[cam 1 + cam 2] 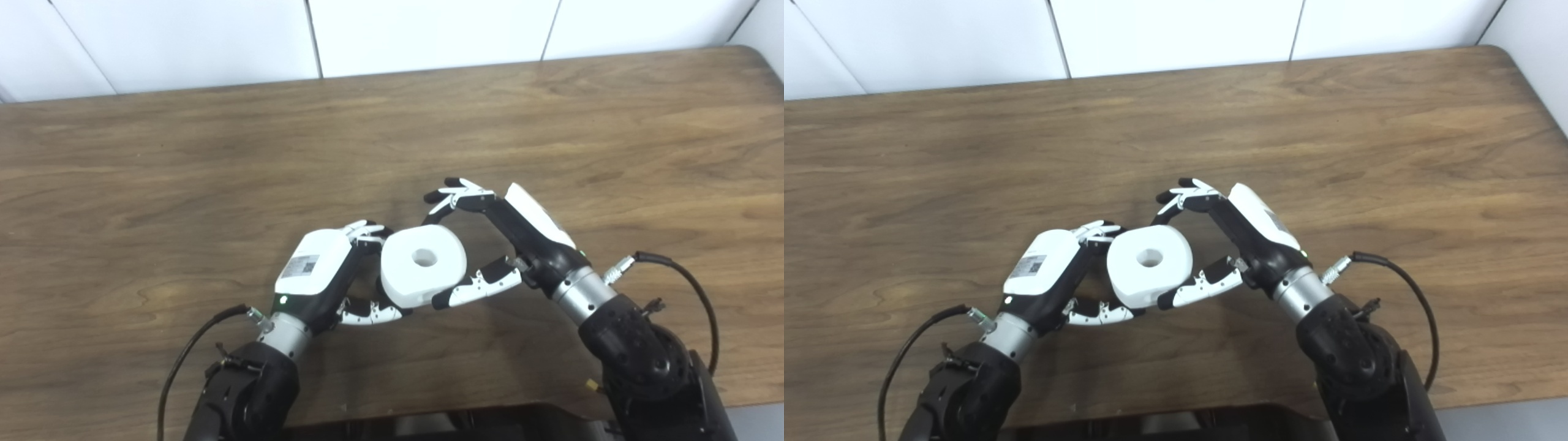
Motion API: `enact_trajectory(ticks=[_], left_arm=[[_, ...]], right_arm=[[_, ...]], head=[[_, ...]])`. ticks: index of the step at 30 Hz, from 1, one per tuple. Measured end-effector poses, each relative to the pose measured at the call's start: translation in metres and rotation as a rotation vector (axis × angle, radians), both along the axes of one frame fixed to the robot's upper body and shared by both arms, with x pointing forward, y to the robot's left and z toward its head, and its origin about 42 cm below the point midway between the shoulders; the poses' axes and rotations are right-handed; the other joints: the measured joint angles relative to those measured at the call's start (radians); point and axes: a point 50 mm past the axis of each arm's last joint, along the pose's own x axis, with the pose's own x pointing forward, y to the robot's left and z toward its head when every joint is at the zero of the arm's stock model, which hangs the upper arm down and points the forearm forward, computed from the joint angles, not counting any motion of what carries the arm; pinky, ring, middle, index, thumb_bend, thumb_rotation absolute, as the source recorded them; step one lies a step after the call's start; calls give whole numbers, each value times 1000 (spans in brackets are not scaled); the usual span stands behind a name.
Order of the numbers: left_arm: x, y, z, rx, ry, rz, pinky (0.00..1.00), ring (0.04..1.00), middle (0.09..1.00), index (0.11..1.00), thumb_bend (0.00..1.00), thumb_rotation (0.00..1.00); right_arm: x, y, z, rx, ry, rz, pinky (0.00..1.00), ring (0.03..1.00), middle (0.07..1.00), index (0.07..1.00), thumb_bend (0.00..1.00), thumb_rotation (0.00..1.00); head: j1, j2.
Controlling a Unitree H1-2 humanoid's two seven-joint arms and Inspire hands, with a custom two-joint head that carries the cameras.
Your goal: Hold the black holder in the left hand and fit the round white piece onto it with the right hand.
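Round white piece (421, 264) sits between the two hands, above the wooden surface (184, 171). Left robot hand (334, 275) is curled against its left side, thumb underneath; it grips the piece. Right robot hand (490, 245) has its thumb touching the piece's lower right edge, fingers spread apart above

White-shelled left hand (318, 269), right hand (520, 239); silver wrists, black forearms, cables
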Motion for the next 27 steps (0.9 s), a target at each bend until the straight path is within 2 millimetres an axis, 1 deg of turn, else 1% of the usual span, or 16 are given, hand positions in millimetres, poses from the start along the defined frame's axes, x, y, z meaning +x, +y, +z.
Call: enact_trajectory(ticks=[15,23,27], left_arm=[[0,0,1,0,-2,6,827,884,839,759,835,229],[1,0,1,1,-2,7,813,880,837,759,837,212],[1,0,2,6,0,4,816,884,835,748,825,223]], right_arm=[[0,0,0,-2,1,1,852,938,797,483,523,139],[0,2,-1,0,-3,7,838,936,790,483,523,138],[1,3,0,1,-5,10,844,942,789,483,522,137]], head=[[-5,11],[-6,14],[-11,15]])
